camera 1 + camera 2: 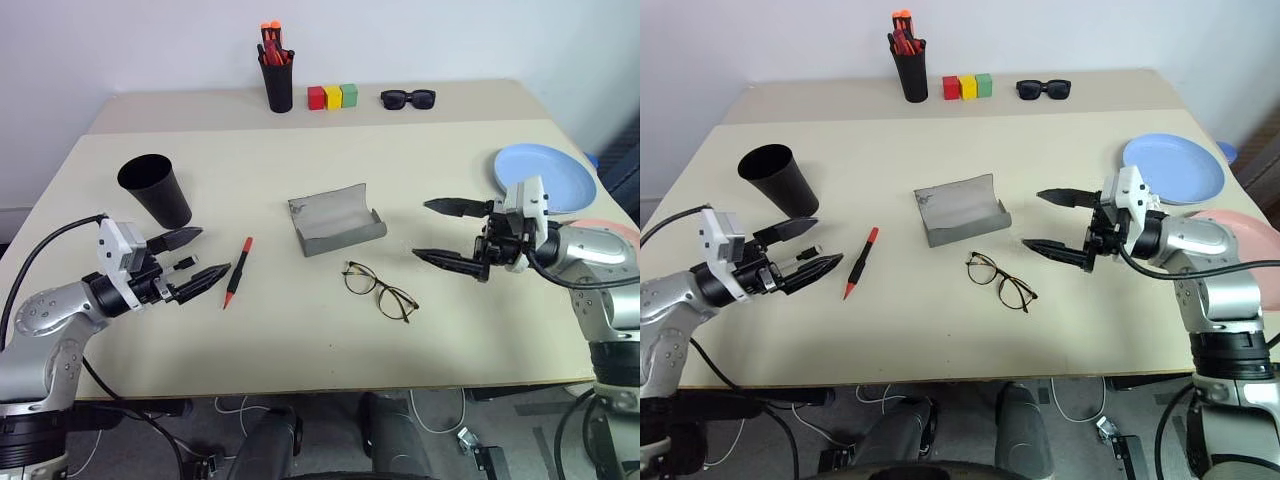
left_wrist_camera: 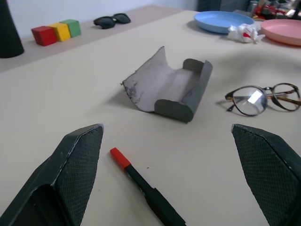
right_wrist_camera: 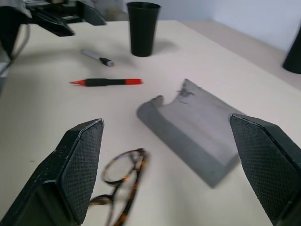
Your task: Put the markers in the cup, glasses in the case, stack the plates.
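Observation:
A black marker with a red cap lies on the table, just right of my left gripper, which hovers open and holds nothing. The wide black cup stands upright behind that gripper. At the table's middle the grey case lies open, and the wire-framed glasses rest folded just in front of it. My right gripper is open and holds nothing, to the right of the case and the glasses. The light blue plate sits at the right edge. The pink plate is beside it, partly hidden by my right arm.
A slim black pen holder with orange-capped markers, red, yellow and green blocks and black sunglasses line the far edge. A grey pen lies on the table near my left gripper.

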